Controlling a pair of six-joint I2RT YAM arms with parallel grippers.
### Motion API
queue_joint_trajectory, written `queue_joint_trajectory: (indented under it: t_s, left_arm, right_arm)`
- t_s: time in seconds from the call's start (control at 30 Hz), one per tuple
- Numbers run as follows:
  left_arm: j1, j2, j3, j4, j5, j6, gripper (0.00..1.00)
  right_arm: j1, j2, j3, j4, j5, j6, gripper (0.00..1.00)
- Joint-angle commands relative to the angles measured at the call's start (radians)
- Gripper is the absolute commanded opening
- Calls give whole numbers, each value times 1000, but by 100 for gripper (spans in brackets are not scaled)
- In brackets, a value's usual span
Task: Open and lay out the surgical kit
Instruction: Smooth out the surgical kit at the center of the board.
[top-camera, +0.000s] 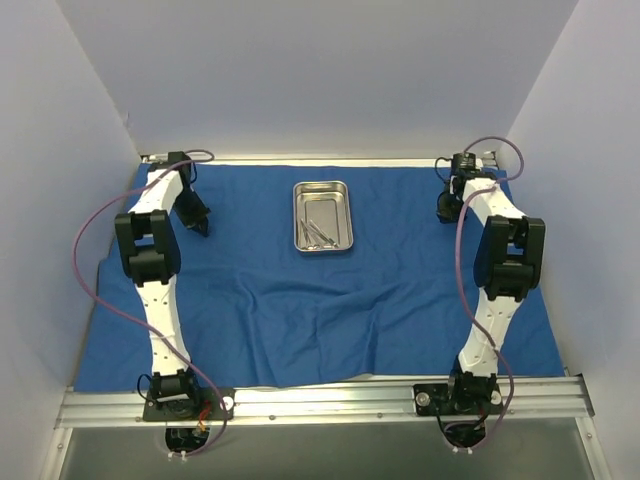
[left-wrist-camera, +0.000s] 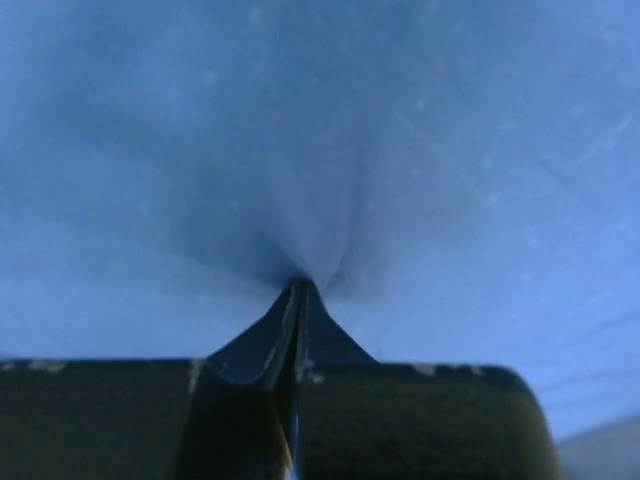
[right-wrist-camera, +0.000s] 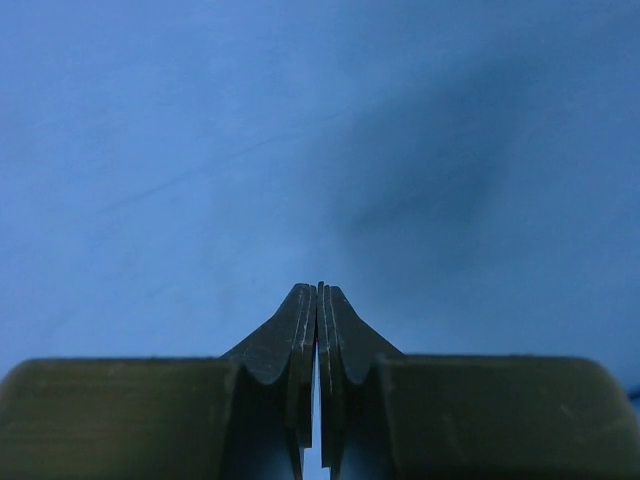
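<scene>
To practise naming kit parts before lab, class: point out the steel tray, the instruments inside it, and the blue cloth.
steel tray (top-camera: 322, 185): top external view, on its far rim.
instruments (top-camera: 317, 233): top external view, on the middle of the bunch.
blue cloth (top-camera: 300, 320): top external view, on a bare wrinkled stretch.

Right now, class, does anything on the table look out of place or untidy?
Mostly tidy. The blue cloth lies open but rumpled along its near edge, and the instruments sit jumbled together inside the steel tray.

matt blue cloth wrap (top-camera: 300, 310) — shiny steel tray (top-camera: 322, 185), silvery metal instruments (top-camera: 315, 232).
</scene>
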Motion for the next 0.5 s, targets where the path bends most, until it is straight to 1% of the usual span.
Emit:
queue_joint_trajectory:
  t_s: [0.0, 0.03, 0.07, 0.13, 0.17, 0.23, 0.27, 0.37, 0.47]
  left_arm:
    - [2, 93, 167, -108, 20, -16, 2]
    - [2, 153, 237, -125, 20, -17, 2]
    - [4, 176, 268, -139, 17, -19, 2]
    - [13, 243, 346, -141, 56, -20, 2]
    - [15, 262, 376, -150, 69, -29, 2]
    - [18, 317, 438, -162, 111, -39, 2]
    - [21, 330, 451, -164, 119, -42, 2]
    - [27, 357, 459, -150, 142, -59, 2]
    - [35, 360, 445, -119, 156, -68, 2]
  right_arm:
    - [-10, 64, 18, -7, 47, -23, 0]
    - [-13, 83, 21, 7, 40, -20, 0]
    - [-12, 132, 33, 16, 38, -20, 0]
    - [-13, 187, 82, 29, 20, -24, 0]
    - [-13, 244, 107, 23, 20, -24, 0]
    - [-13, 299, 183, 11, 6, -24, 0]
    - [-12, 357, 213, 0, 6, -26, 0]
    - [-16, 451, 334, -37, 6, -23, 0]
    - [-21, 499, 394, -30, 6, -9, 0]
